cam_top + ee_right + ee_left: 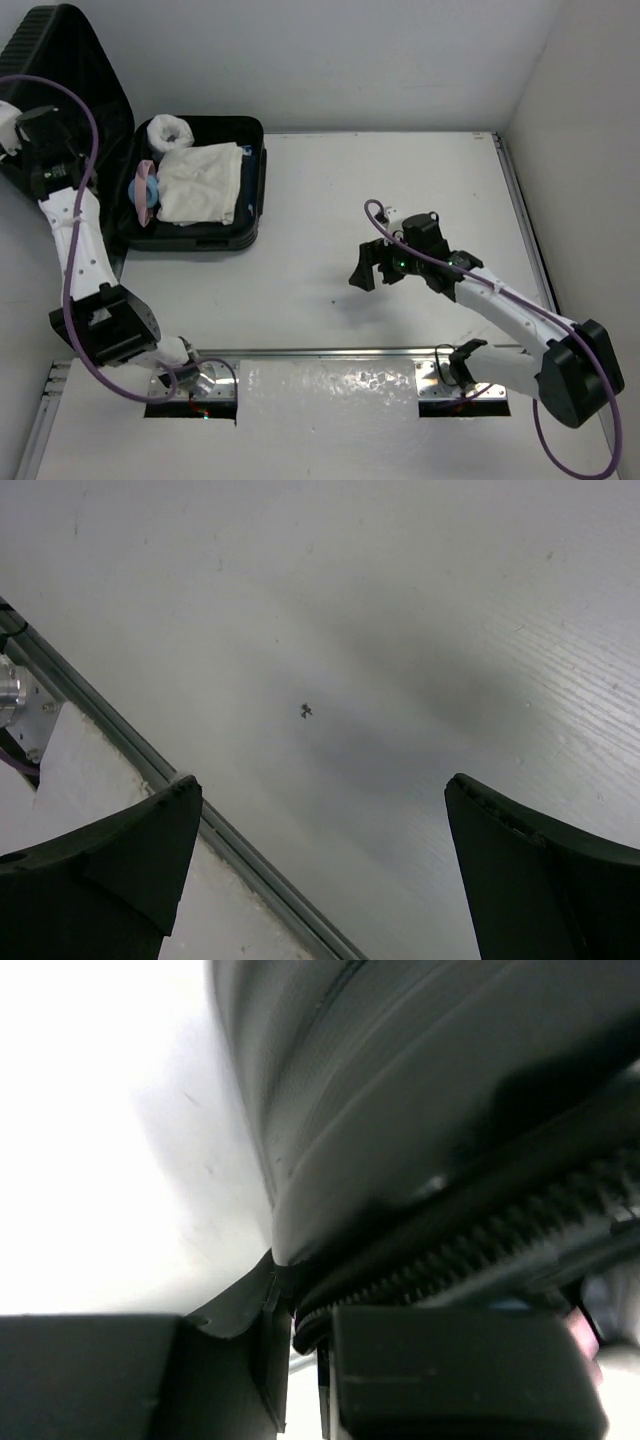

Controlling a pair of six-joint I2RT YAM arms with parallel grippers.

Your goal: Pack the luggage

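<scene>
The white table (400,180) carries the whole scene. The luggage (70,60) lies open at the table's far left corner. Its ribbed lid is raised toward the left wall, and its lower shell lies flat just right of the lid.

The left arm (75,230) reaches from its base up to the lid. The right arm (510,310) extends over bare table, well apart from the luggage.

Contents of the lower shell:
- A folded white cloth (200,185) fills the middle.
- A white roll (168,130) sits in the far corner, touching the cloth.
- A pink and blue item (147,190) lies along the left wall, beside the cloth.

The left gripper (308,1370) is at the lid's edge. In the left wrist view the ribbed shell and zipper teeth fill the frame, and the two fingers sit close together. The view does not show whether they clamp the lid rim.

The right gripper (375,268) hangs above the table with its jaws spread wide and nothing between them. A small dark speck (306,711) marks the table below it
</scene>
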